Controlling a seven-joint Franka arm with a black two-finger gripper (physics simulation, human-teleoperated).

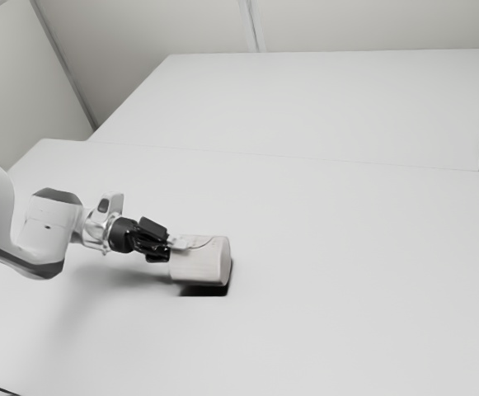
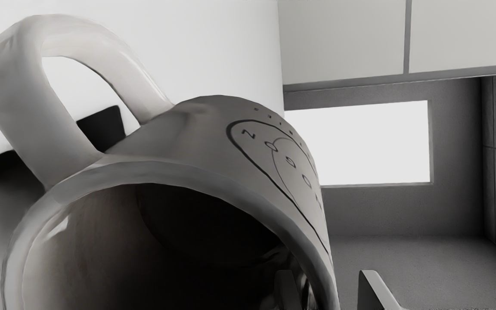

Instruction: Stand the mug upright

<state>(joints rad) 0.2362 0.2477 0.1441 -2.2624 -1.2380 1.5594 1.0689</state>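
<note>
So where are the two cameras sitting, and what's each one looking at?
Exterior view: it sits off to my side, higher than the table, looking down across it at the mug lying on its side; my arm reaches in from the exterior view's left.
Wrist view: it rides at my arm's end, looking into the mug's open mouth and past it to the room; the tips of my fingers show, one inside the mug, one outside.
Both share: the mug and my fingers.

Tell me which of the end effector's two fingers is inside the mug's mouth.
The finger nearer the mug's handle: it shows inside the rim. The other finger stands outside, beyond the mug's printed wall.
</note>
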